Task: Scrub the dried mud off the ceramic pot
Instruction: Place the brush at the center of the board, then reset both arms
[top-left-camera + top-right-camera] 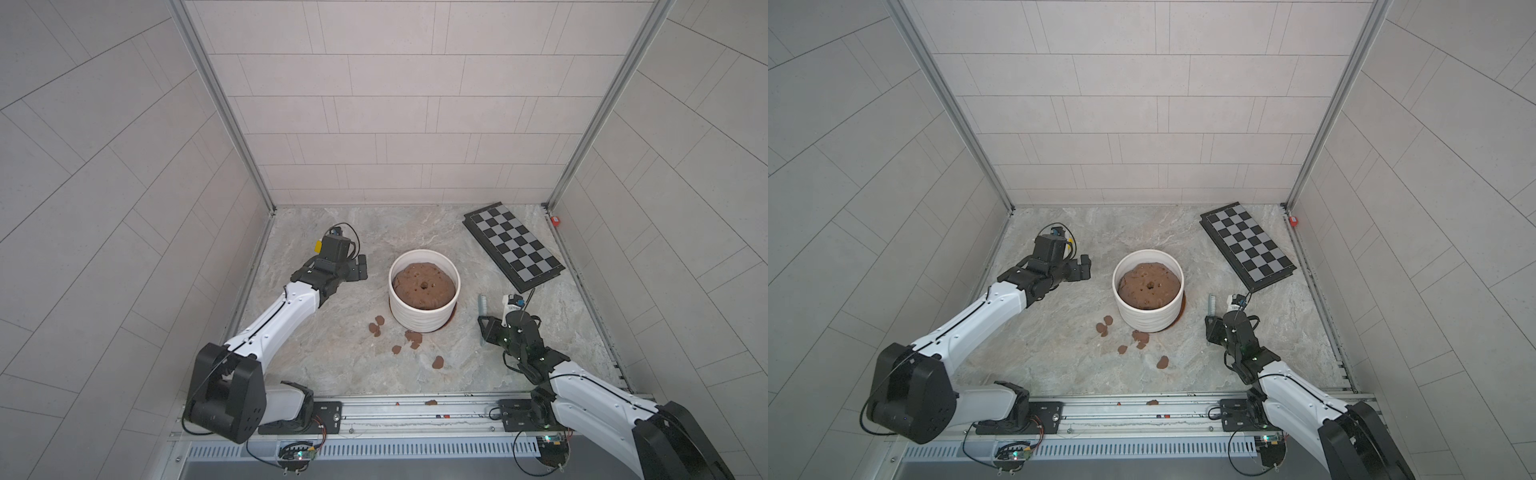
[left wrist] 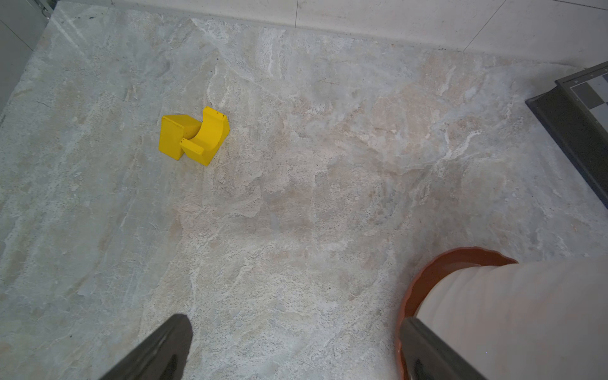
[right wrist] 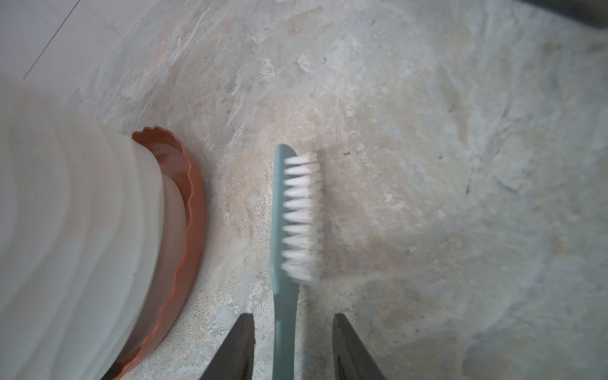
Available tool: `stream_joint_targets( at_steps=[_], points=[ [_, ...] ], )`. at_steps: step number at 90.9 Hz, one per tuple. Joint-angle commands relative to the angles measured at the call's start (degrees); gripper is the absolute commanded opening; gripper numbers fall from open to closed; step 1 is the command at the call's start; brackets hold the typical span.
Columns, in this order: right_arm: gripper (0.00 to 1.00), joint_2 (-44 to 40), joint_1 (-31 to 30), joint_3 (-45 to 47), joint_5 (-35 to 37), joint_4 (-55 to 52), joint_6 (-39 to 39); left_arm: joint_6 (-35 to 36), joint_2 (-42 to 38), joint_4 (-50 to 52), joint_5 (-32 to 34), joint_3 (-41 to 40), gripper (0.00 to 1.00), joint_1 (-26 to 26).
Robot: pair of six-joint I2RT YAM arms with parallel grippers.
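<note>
Marble-look table [image 1: 324, 365], grey tiled walls all round. Down low, the right claw [image 3: 292, 317] has its jaws apart either side of the brush [image 3: 279, 214] handle, with a gap on both sides, so nothing's gripped. That brush lies on the table, bristles facing away from the pot [image 1: 419, 316]. The pot's just beside it on an orange saucer [image 3: 194, 204], mid-table, with a brown mound [image 1: 424, 286] inside. Other side of it, the left claw [image 2: 296, 320] is spread wide and empty. Loose mud [image 1: 413, 338] blobs sit on the table in front. There's a chessboard [image 1: 513, 245] back right and a yellow block [image 2: 194, 135] back left.
</note>
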State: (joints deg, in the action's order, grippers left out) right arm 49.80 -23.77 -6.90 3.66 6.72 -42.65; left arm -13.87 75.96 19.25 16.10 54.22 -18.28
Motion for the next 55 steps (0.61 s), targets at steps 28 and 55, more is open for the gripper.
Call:
stream_joint_targets(
  at_steps=[28,55],
  points=[
    [0.85,-2.25,5.78,-12.76,12.04,-7.17,14.37,4.89,3.63,-7.22,3.92,-4.4,1.0,3.84],
    [1.0,9.12,17.88,-19.17,6.35,1.54,22.84,9.41,4.46,-23.09,-0.58,-11.33,1.0,8.13]
  ],
)
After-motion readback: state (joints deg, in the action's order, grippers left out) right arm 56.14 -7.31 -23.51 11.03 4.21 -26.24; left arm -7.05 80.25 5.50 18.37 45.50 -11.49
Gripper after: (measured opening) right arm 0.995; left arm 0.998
